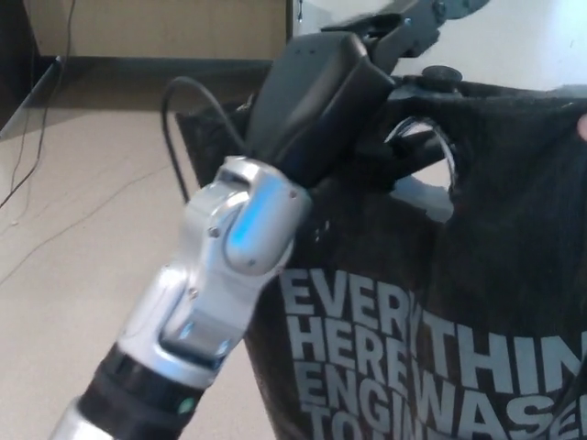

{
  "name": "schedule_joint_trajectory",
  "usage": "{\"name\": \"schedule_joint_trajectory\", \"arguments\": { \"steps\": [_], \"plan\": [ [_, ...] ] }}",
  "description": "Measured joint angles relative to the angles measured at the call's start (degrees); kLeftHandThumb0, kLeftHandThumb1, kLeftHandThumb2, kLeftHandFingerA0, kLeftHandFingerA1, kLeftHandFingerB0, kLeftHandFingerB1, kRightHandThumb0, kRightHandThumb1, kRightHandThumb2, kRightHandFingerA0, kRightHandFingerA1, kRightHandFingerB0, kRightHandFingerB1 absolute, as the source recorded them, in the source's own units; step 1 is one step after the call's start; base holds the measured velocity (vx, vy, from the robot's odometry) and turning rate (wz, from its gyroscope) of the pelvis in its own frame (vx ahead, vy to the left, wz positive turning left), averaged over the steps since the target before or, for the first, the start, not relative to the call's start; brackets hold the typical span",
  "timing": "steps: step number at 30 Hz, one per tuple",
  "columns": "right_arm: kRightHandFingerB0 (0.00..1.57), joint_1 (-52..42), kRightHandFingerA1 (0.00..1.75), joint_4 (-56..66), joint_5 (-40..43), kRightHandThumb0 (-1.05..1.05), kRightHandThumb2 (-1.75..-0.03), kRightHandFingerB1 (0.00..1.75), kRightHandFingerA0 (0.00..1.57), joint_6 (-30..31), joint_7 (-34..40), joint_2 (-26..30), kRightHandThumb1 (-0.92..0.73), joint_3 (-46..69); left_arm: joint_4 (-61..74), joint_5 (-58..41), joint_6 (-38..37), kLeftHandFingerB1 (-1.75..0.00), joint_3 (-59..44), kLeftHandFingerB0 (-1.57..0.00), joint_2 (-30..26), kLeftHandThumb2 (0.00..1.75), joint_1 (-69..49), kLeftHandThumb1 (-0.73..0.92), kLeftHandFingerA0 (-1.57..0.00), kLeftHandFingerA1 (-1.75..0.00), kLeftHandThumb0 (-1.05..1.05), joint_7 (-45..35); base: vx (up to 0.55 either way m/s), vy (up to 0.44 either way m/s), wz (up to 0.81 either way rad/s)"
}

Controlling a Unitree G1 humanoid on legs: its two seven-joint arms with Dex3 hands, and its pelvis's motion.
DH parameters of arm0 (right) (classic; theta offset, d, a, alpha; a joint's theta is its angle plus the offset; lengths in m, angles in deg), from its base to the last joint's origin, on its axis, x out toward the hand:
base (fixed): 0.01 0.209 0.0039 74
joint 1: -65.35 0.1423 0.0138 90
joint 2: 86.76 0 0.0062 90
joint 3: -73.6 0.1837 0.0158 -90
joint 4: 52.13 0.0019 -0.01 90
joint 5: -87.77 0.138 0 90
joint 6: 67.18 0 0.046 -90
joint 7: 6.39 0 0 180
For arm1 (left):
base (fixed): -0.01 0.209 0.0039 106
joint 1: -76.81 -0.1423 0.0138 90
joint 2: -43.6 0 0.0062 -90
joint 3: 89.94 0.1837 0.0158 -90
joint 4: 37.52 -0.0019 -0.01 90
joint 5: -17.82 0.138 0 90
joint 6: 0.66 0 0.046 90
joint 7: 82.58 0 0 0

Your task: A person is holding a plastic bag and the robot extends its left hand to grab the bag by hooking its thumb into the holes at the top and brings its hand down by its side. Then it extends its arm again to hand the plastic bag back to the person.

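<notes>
The left hand (367, 110) is largely hidden behind its own grey wrist housing; one dark digit reaches into the oval handle hole of the black plastic bag (495, 275), but how far its fingers close cannot be made out. The bag, glossy and crinkled with pale block lettering, hangs upright at right, cut off by the frame. A silver forearm (220, 275) rises from below.

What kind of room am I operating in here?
Probably an office or lab: a white desk with a round cable grommet, pale bare flooring with loose cables, and a wood-panelled wall base.
</notes>
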Motion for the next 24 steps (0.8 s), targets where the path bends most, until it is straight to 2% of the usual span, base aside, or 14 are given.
{"name": "schedule_joint_trajectory", "arguments": {
  "steps": [2,3,4,5,7,9,10,11,15,16,17,19,20,24],
  "plan": [
    [0.49,0.0,0.61,0.2,0.0,-0.38,-0.78,0.5,0.7,0.0,0.0,0.0,-0.58,0.0,-3.9,0.2,-1.2,-0.38,0.4,-0.61,1.1,0.63,1.7,0.76,-1.16,-1.01,-0.2,1.8,0.0,0.0,0.0],
    [0.5,0.0,0.58,0.3,0.0,-0.38,-0.77,0.5,0.7,0.0,0.0,0.0,-0.59,0.1,-5.8,0.3,-1.8,-0.48,0.6,-0.83,1.8,0.62,2.6,0.76,-1.0,-1.55,-0.21,2.8,0.0,0.0,0.0],
    [0.51,0.0,0.58,0.4,0.0,-0.37,-0.77,0.5,0.69,0.0,0.0,0.0,-0.58,0.1,-6.5,0.4,-2.0,-0.58,0.7,-0.91,2.1,0.66,3.0,0.74,-0.98,-1.71,-0.19,3.2,0.0,0.0,0.0],
    [0.51,0.0,0.58,0.5,0.0,-0.37,-0.77,0.5,0.69,0.0,0.0,0.0,-0.58,0.1,-8.6,0.8,-2.4,-0.58,1.1,-0.91,3.0,0.66,3.9,0.74,-0.98,-1.71,-0.19,4.6,0.0,0.0,0.0],
    [0.5,-0.1,0.58,0.5,0.0,-0.38,-0.77,0.51,0.69,0.0,0.0,0.0,-0.59,0.1,-10.5,1.3,-2.7,-1.09,1.6,-0.8,4.1,0.72,4.6,0.74,-0.93,-1.74,-0.13,6.2,0.0,0.0,0.0],
    [0.51,-0.2,0.58,0.6,0.0,-0.38,-0.77,0.51,0.7,0.0,0.0,0.0,-0.58,0.1,-12.3,2.1,-2.9,-1.18,2.3,-0.79,5.3,0.75,4.9,0.74,-0.91,-1.75,-0.14,8.1,0.0,0.0,0.0],
    [0.51,-0.2,0.58,0.5,0.0,-0.37,-0.77,0.51,0.7,0.0,0.0,0.0,-0.59,0.1,-13.4,2.5,-3.0,-1.3,2.7,-0.73,5.9,0.75,5.2,0.75,-0.89,-1.75,-0.11,9.1,0.0,0.0,0.0],
    [0.51,-0.1,0.58,0.5,0.0,-0.37,-0.77,0.51,0.7,0.0,0.0,0.0,-0.59,0.1,-14.4,2.7,-3.2,-1.22,2.9,-0.7,6.4,0.71,5.5,0.77,-0.89,-1.73,-0.11,10.0,0.0,0.0,0.0],
    [0.51,-0.1,0.58,0.7,0.0,-0.37,-0.77,0.51,0.71,0.0,0.0,0.0,-0.6,0.1,-17.3,3.9,-3.9,-1.25,3.8,-0.68,7.7,0.71,6.2,0.79,-0.88,-1.75,-0.15,13.7,0.0,0.0,0.0],
    [0.55,-0.1,0.48,0.7,0.0,-0.31,-0.6,0.41,0.77,0.0,0.0,0.0,-0.69,0.1,-17.6,4.2,-4.1,-1.08,4.0,-0.75,7.9,0.72,6.2,0.78,-0.9,-1.73,-0.15,14.6,0.0,0.0,0.0],
    [0.55,-0.2,0.48,0.8,0.0,-0.31,-0.6,0.41,0.77,0.0,0.0,0.0,-0.69,0.1,-17.8,4.5,-4.2,-1.08,4.2,-0.75,8.0,0.72,6.1,0.78,-0.9,-1.73,-0.15,15.4,0.0,0.0,0.0],
    [0.58,-0.4,0.48,0.7,0.0,-0.3,-0.6,0.42,0.77,0.0,0.0,0.0,-0.69,0.0,-18.0,5.2,-4.6,-1.2,4.7,-0.7,8.1,0.73,6.0,0.81,-0.89,-1.75,-0.14,17.0,0.0,0.0,0.0],
    [0.59,-0.5,0.49,0.7,0.0,-0.3,-0.6,0.42,0.78,0.0,0.0,0.0,-0.69,0.0,-18.0,5.6,-5.0,-1.39,5.0,-0.63,8.0,0.74,5.9,0.79,-0.86,-1.75,-0.12,18.1,0.0,0.0,0.0],
    [0.59,-1.1,0.48,0.6,0.0,-0.29,-0.6,0.42,0.78,-0.1,-0.1,0.0,-0.69,0.0,-18.0,7.0,-6.0,-1.44,5.6,-0.63,7.5,0.75,5.1,0.74,-0.88,-1.73,-0.1,21.3,0.0,0.0,0.0]
  ]
}}
